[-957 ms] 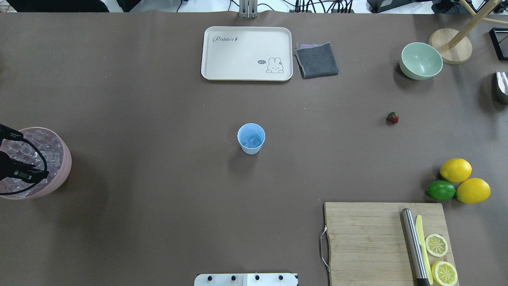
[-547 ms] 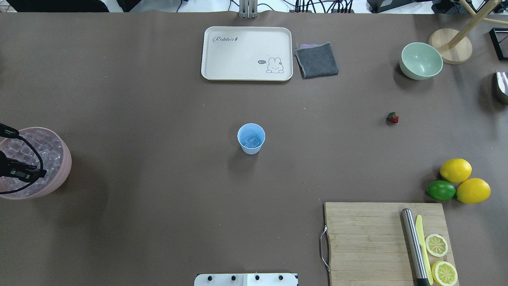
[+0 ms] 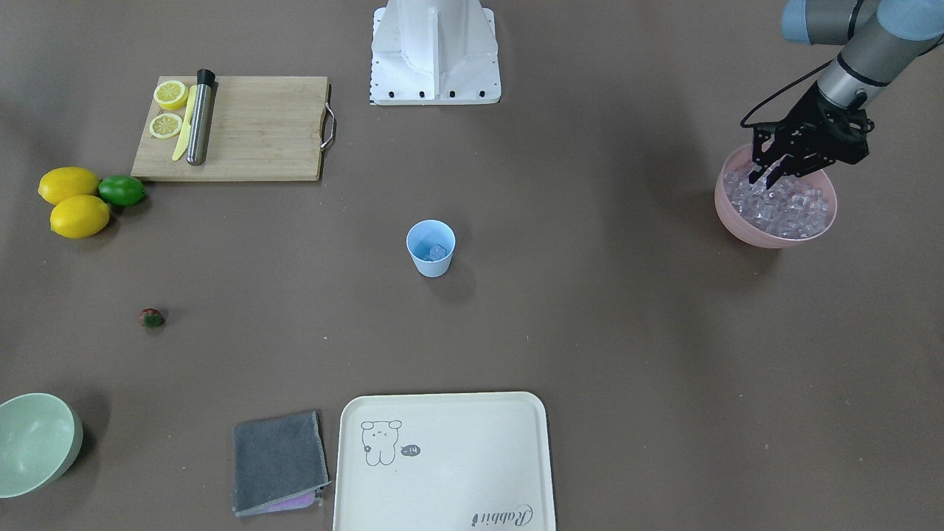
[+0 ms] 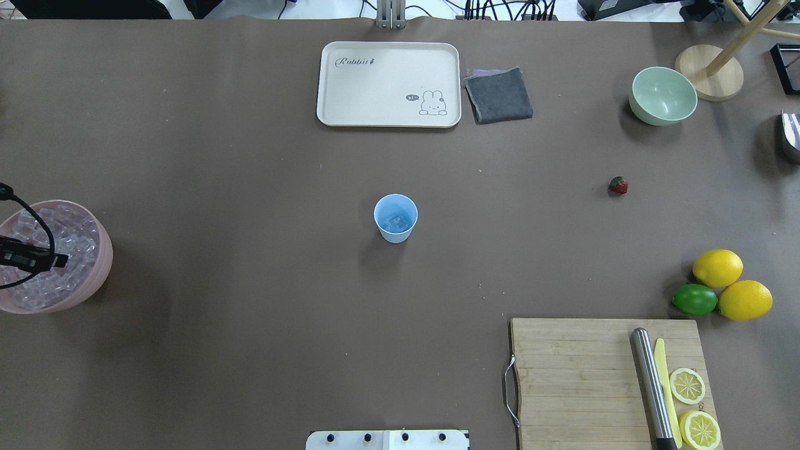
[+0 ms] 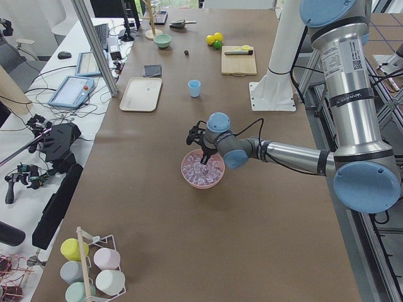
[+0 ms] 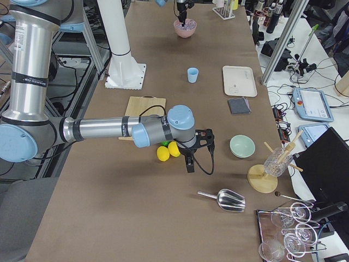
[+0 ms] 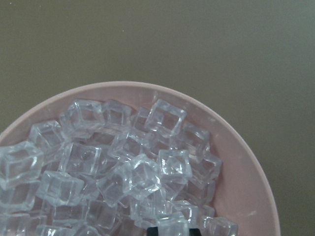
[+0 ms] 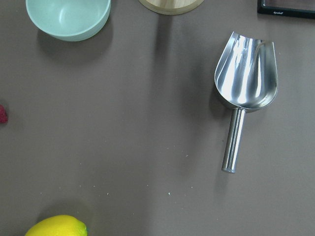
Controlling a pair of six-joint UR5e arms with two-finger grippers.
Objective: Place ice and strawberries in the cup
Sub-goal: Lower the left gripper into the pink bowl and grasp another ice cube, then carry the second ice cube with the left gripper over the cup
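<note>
From the front you see the left pincer [image 3: 763, 177] closed on ice, its tips down among the ice [image 3: 793, 210] in the pink bowl [image 3: 771, 237]. The cup [image 3: 431, 259] stands upright mid-bench, well apart, with ice inside, and the strawberry [image 3: 151, 318] lies on the bench [image 3: 590, 310] far to the other side. From the right end you find the right pincer [image 6: 189, 164] hanging low beside the lemons [image 6: 162, 154], but you cannot tell whether it is spread or pressed together; its wrist view shows you only a scoop [image 8: 245, 73] and other things lying on the bench.
</note>
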